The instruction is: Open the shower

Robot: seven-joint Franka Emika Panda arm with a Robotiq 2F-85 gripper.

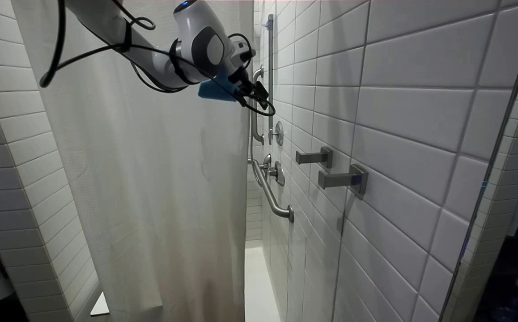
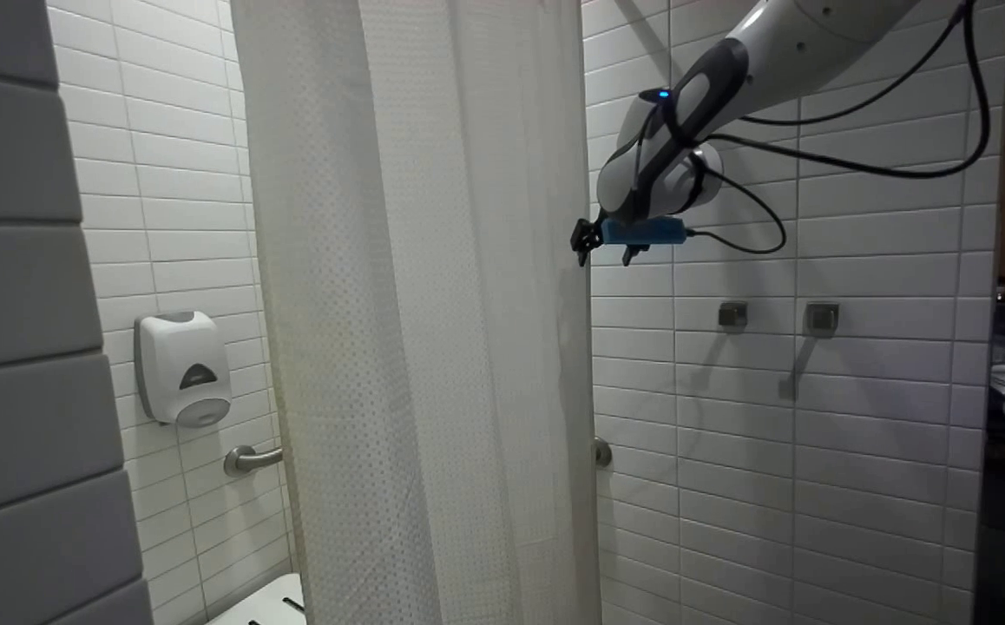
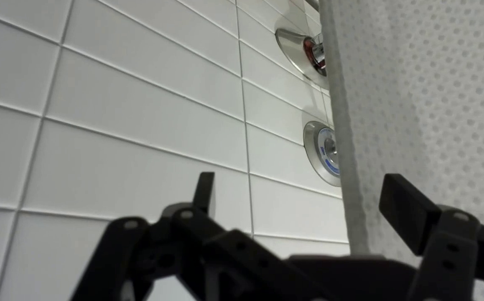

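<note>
I am holding my jaws spread wide, pinching nothing, since opening the shower (image 1: 254,268) is, in my judgement, calling for a grip on its curtain (image 1: 151,179). In an exterior view the curtain is hanging across the left and centre of the frame, probably for privacy, so that the shower is showing only as a slim strip beside it, where a bent bar (image 1: 268,191) is jutting from the wall (image 1: 413,112), likely serving as a handhold. In the wrist view the curtain's edge is running down right of centre, falling between my jaws as seen, nearer the one at the frame's right, and partly hiding a tap (image 3: 323,152). I am not able to tell whether the edge is lying deep enough to be caught; closing too soon could be letting it slip. Two hooks (image 1: 339,180) are sticking out right of centre in an exterior view, presumably for hanging things clear of the wet. My arm (image 2: 789,52) is hanging at upper right in an exterior view, its cable (image 1: 61,27) tied along it, I am guessing, against snagging.
</note>
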